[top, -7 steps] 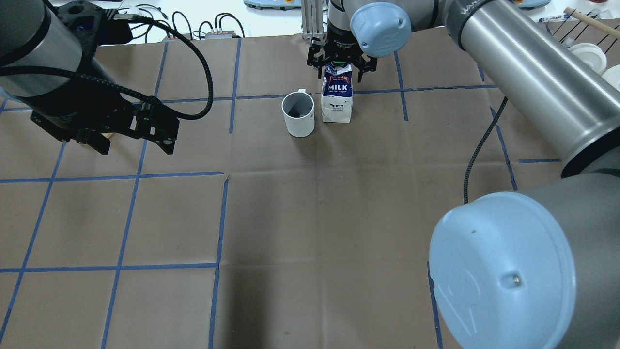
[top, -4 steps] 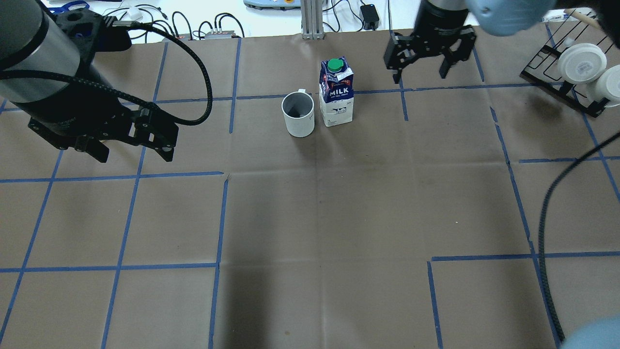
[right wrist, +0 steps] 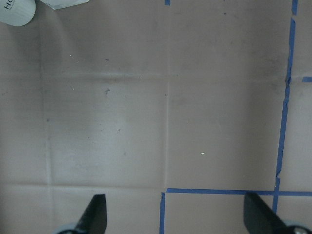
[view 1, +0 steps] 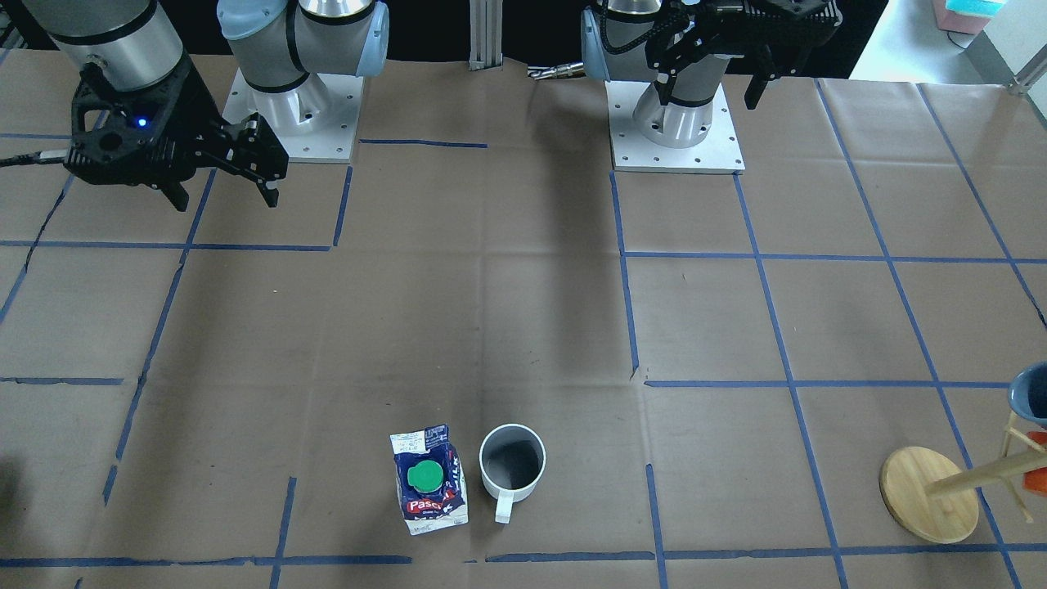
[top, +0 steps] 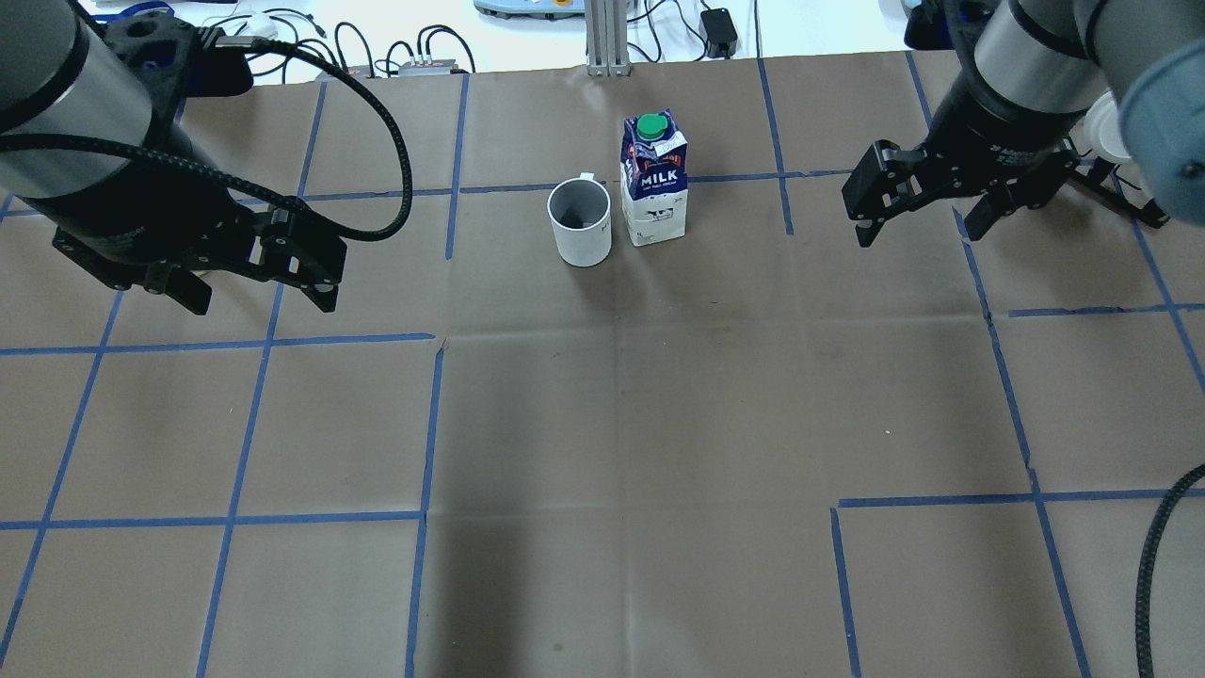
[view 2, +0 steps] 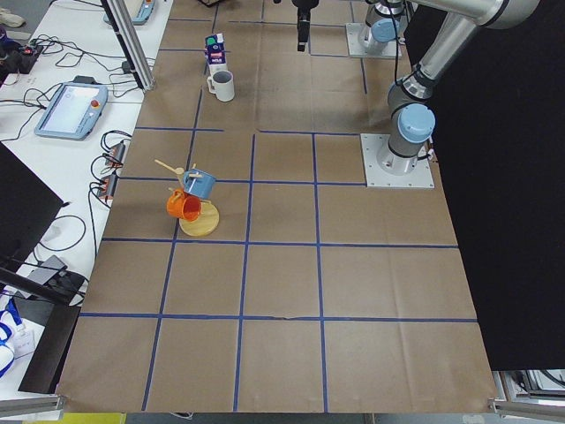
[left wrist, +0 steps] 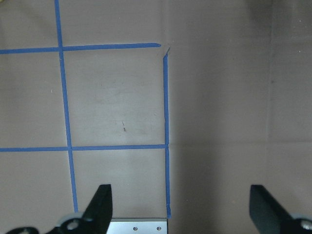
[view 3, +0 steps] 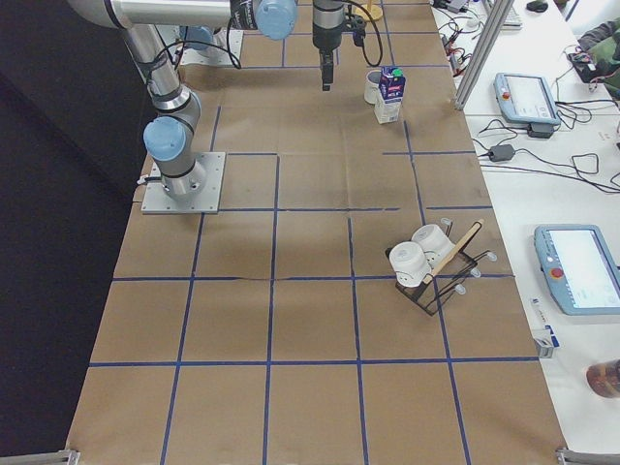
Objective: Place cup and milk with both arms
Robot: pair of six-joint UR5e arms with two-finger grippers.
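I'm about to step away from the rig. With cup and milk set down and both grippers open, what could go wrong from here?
The milk is tall and narrow and stands close beside the cup; a nudge could tip it onto the cup.
The right gripper hangs open toward the side of the racked white cups; a wide swing might clip them.

Upright cup [top: 580, 231] stands just beside upright milk [top: 654, 193].

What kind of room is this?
Probably a robot lab: a left arm and right arm bolted to a paper-covered table marked with a blue tape grid, plus a control tablet and cables on the side bench.
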